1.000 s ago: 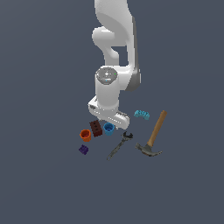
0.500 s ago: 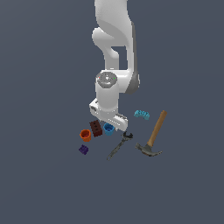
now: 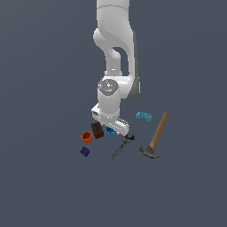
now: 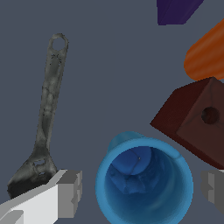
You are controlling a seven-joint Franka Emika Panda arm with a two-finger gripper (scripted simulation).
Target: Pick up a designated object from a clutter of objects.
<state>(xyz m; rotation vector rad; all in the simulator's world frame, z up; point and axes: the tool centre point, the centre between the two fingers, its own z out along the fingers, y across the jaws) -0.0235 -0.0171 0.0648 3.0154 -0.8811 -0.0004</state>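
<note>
The bright blue cup [image 4: 144,183] stands upright, its mouth facing the wrist camera. My gripper [image 4: 142,190] is open and straddles it, with one fingertip [image 4: 70,193] on each side and a small gap between each pad and the rim. In the exterior view the cup [image 3: 109,131] shows partly under my hand [image 3: 116,127], which hangs low over the clutter. The dark red brick [image 4: 197,124] lies close beside the cup. The orange cup [image 4: 205,54] and the purple block [image 4: 177,9] lie beyond the brick.
A dark wrench [image 4: 46,118] lies close to one finger; it also shows in the exterior view [image 3: 119,148]. A wooden-handled hammer [image 3: 155,137] and a cyan ridged piece [image 3: 143,116] lie toward the exterior view's right. The orange cup [image 3: 87,137] and purple block [image 3: 84,152] lie toward its left.
The arm has moved down toward the blue cup over the last second. The objects have not moved.
</note>
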